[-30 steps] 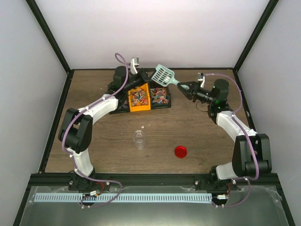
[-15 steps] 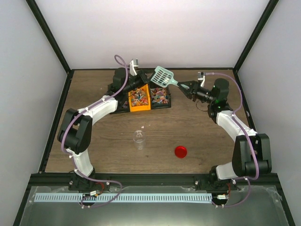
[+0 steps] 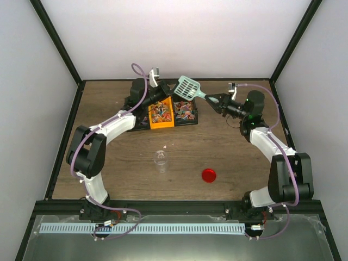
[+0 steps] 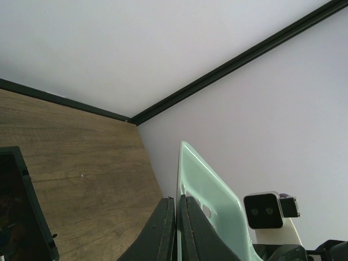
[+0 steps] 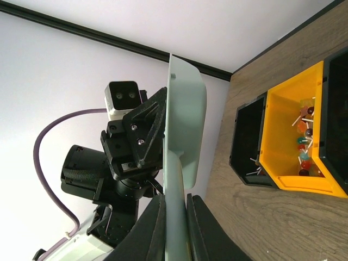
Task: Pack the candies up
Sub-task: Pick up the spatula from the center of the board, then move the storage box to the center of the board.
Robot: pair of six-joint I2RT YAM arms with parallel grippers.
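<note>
We judge that the step in hand is the passing of the teal scoop (image 3: 188, 87) from one arm to the other, before any scooping. The left gripper (image 3: 168, 91) is pinched together on the thin rim of the scoop's head. The right gripper (image 3: 210, 99) has its jaws pressed against both sides of the handle, so both hold the scoop at once. It hangs in the air over the far edge of the bins.

The candies (image 3: 184, 111) lie in the orange bin (image 3: 161, 125) and in the black bin (image 3: 191, 120) just right of it, at the far middle of the table. The clear cup (image 3: 160, 161) stands well apart from them, nearer to us, with the red lid (image 3: 209, 174) to its right.

For the next move, we think the left jaws must release the rim and draw away to the left. The right arm must then tip the head down into a bin without letting the thin handle turn in its grip.

Both arms are stretched to the far side. The left makes a long bow from the near left. The right is bent at the elbow, with its forearm pointing left.
</note>
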